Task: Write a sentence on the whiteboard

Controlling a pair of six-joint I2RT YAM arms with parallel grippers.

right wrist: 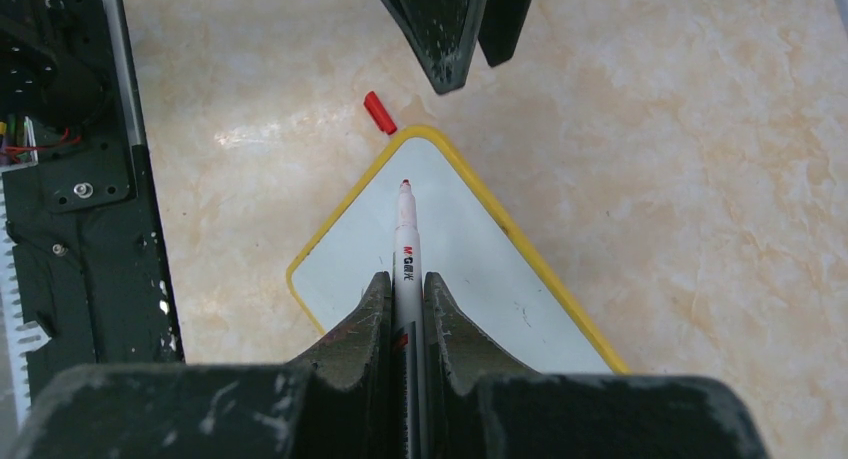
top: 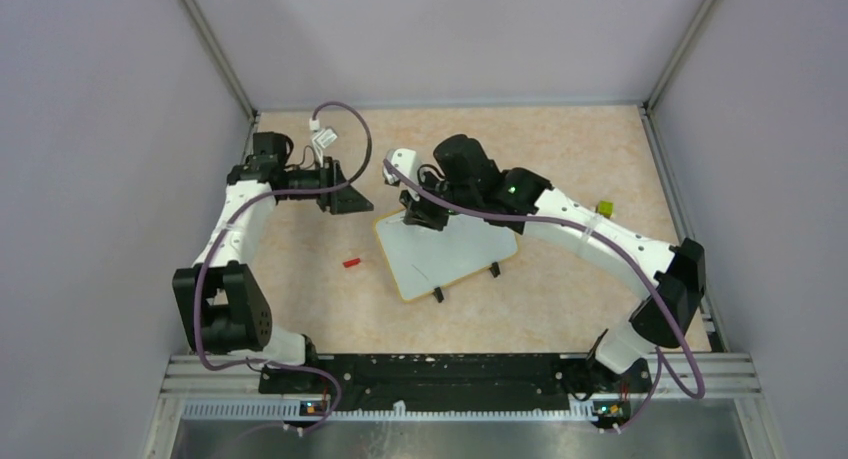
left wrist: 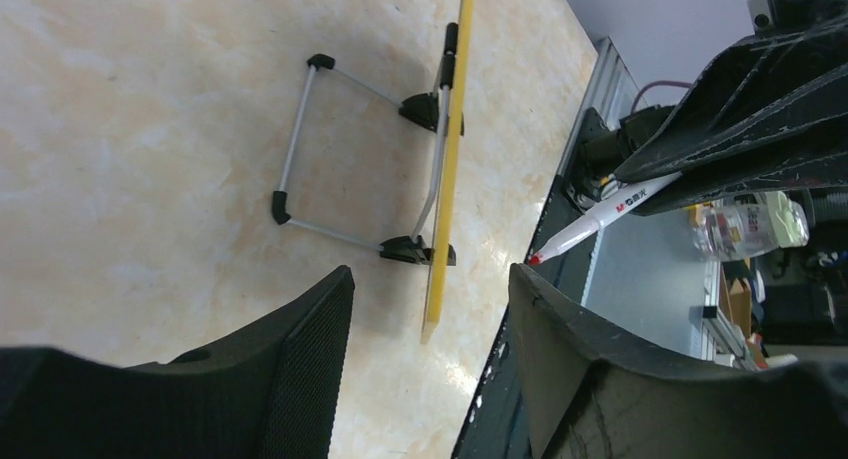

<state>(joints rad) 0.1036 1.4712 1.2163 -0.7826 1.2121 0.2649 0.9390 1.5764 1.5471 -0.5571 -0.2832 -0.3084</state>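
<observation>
The right gripper is clamped on a marker, its red tip over a corner of the whiteboard. The left gripper is spread with nothing in it, near the whiteboard's far left corner. The whiteboard sits mid-table on clip feet, and a red cap lies beside it.

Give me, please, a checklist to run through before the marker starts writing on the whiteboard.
1. Grip on the marker by the right claw: ok.
2. Cap removed: ok; the red cap lies on the table by the whiteboard corner.
3. Aim of the tip over the whiteboard: ok.
4. Contact of the tip with the surface: cannot tell.
5. Hold of the left claw on the whiteboard: not ok; its jaws stand open, gripping nothing.
6. Writing space free: ok; no red words visible.
</observation>
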